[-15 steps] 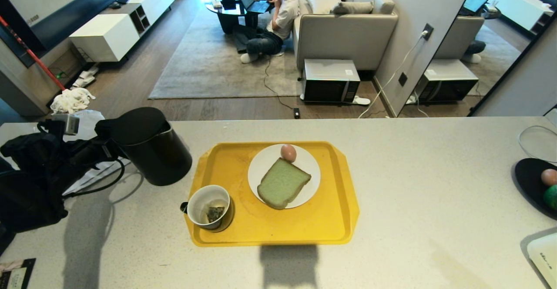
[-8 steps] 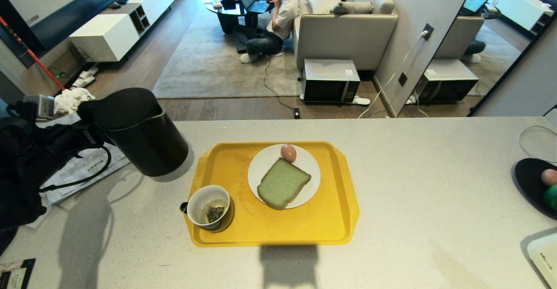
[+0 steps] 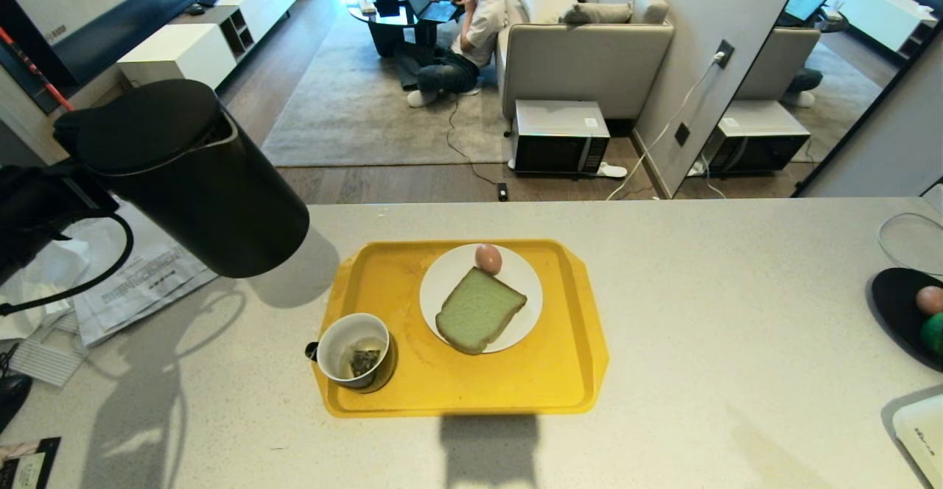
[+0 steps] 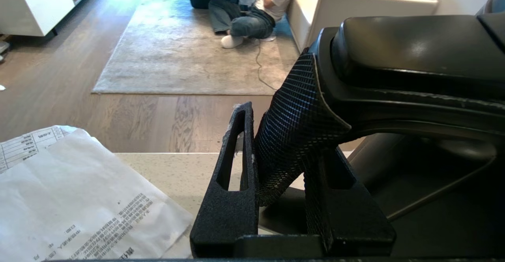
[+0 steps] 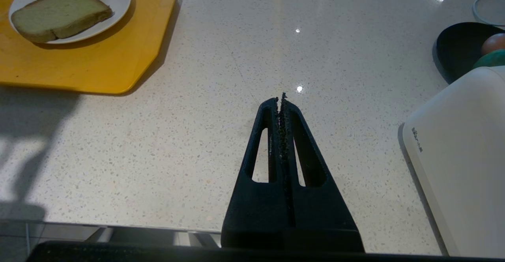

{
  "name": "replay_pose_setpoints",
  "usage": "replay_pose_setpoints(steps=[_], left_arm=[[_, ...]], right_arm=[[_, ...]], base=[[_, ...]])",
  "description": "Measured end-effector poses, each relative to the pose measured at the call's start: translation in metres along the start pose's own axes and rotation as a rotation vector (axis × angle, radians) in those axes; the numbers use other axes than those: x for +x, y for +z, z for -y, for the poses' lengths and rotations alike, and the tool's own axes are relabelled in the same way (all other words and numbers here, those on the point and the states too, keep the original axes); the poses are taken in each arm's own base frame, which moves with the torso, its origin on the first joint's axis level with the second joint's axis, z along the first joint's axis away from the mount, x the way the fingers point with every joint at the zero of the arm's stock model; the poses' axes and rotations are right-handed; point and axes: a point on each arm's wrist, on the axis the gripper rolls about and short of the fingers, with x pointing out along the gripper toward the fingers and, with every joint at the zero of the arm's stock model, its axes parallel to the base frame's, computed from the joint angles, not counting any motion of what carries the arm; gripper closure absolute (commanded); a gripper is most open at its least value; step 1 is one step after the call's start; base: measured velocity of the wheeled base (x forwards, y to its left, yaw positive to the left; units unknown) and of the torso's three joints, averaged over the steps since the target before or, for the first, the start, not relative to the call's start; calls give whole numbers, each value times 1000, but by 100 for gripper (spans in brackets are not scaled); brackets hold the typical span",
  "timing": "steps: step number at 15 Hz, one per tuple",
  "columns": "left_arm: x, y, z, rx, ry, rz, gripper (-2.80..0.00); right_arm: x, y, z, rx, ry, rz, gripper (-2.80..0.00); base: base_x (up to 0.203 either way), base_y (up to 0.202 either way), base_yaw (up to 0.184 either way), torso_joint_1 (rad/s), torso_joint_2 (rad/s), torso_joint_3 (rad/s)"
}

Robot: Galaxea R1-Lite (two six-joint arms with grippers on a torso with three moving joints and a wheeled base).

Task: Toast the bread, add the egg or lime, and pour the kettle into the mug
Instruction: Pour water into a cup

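Note:
The black kettle (image 3: 188, 180) hangs tilted above the counter's left side, clear of the surface. My left gripper (image 4: 282, 135) is shut on its textured handle (image 4: 294, 108), at the head view's left edge. On the yellow tray (image 3: 549, 371) stands the mug (image 3: 353, 349), white inside, with a dark tea bag at its bottom. Beside it a white plate (image 3: 442, 283) carries the green bread (image 3: 479, 311) and an egg (image 3: 488, 258). At the far right, a lime (image 3: 934, 333) and another egg (image 3: 930, 299) lie in a black bowl (image 3: 895, 305). My right gripper (image 5: 281, 98) hovers shut and empty over bare counter.
Printed papers (image 3: 132, 275) lie on the counter under and left of the kettle. A white appliance (image 5: 461, 155) stands at the near right corner, with a thin white cable behind the bowl. Past the counter's far edge a person sits on the living-room floor.
The kettle has risen off the counter and come up toward the camera with my left arm. Papers beneath it now show. The tray, the mug and the right arm have not moved.

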Motion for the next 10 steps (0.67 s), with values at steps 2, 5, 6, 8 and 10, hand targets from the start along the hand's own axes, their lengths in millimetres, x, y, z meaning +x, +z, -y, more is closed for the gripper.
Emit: replay_pose_setpoints(steps=[2, 5, 6, 8, 10], left_arm=[[-12, 17, 10, -8, -18, -12, 0], [-31, 37, 25, -24, -49, -62, 0], [-36, 42, 31, -24, -57, -70, 0], [-43, 50, 38, 18, -71, -59, 0], [-47, 53, 41, 78, -84, -48, 0]], right_arm=[[0, 0, 0, 0, 0, 0, 0], [0, 0, 0, 0, 0, 0, 0], [0, 0, 0, 0, 1, 0, 0], [0, 0, 0, 0, 1, 0, 0], [0, 0, 0, 0, 0, 0, 0]], base=[[0, 0, 0, 0, 0, 0], [0, 0, 0, 0, 0, 0], [0, 0, 0, 0, 0, 0], [0, 0, 0, 0, 0, 0], [0, 0, 0, 0, 0, 0]])
